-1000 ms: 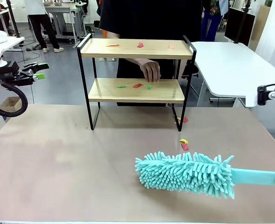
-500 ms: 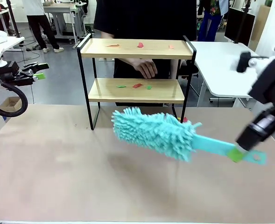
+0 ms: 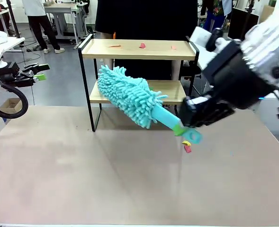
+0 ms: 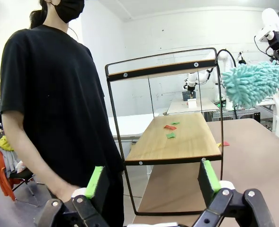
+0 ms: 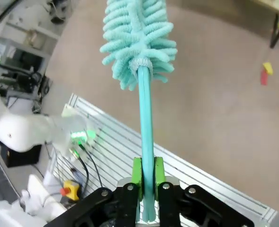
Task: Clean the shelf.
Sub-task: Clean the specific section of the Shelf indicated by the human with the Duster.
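Front view: right gripper (image 3: 179,128) clamps a teal duster (image 3: 127,94) by its handle, head seemingly just in front of the shelf (image 3: 139,49) (far side of the desk (image 3: 58,165)); left gripper (image 3: 40,72) hangs wide open.

shelf (image 3: 130,51) pale matt wood, thin black metal frame; duster (image 3: 127,94) fluffy teal cloth

**Desk:** What colours do you have on screen?

**Me:** I see a turquoise duster (image 3: 130,97), handle included. The shelf (image 3: 137,49) is pale wood in a thin black frame.

**Desk:** And the scraps?

**Me:** Red and orange scraps (image 3: 142,45) on top, and a red and yellow pair (image 3: 186,145) on my tan table (image 3: 58,165) (plain, no pattern). The pads (image 5: 137,171) on my right gripper (image 5: 148,176) are green. The person's shirt (image 3: 144,19) is black.
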Controlling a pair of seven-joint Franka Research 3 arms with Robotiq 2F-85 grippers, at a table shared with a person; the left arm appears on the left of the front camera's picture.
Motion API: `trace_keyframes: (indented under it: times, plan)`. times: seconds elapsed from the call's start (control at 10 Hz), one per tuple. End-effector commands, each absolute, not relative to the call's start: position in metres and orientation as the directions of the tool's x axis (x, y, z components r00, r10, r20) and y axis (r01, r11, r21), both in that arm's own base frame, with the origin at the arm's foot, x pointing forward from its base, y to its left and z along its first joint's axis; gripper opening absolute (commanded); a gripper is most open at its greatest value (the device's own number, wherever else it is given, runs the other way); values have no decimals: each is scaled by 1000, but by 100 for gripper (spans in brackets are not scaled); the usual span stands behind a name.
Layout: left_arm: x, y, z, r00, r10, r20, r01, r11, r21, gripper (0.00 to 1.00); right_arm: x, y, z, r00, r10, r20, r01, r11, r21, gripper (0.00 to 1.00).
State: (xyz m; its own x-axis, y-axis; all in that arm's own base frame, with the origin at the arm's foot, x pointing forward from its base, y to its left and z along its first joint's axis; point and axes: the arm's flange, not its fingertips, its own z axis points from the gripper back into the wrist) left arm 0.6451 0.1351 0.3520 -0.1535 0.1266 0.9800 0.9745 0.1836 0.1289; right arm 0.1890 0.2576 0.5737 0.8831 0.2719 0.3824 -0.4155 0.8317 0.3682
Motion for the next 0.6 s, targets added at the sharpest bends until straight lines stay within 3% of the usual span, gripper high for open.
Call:
trace_keyframes:
  times: [0.0, 0.1, 0.5]
  plan:
    - [643, 136, 355, -163, 127, 978, 973, 187, 138, 100, 214, 284, 573, 915, 189, 357, -342, 833, 436, 13]
    - [643, 136, 355, -163, 127, 978, 973, 187, 138, 100, 189, 258, 574, 883, 272, 382, -416, 832, 368, 13]
    - [643, 136, 355, -163, 127, 978, 973, 187, 138, 100, 189, 258, 574, 883, 272, 382, -416, 832, 368, 13]
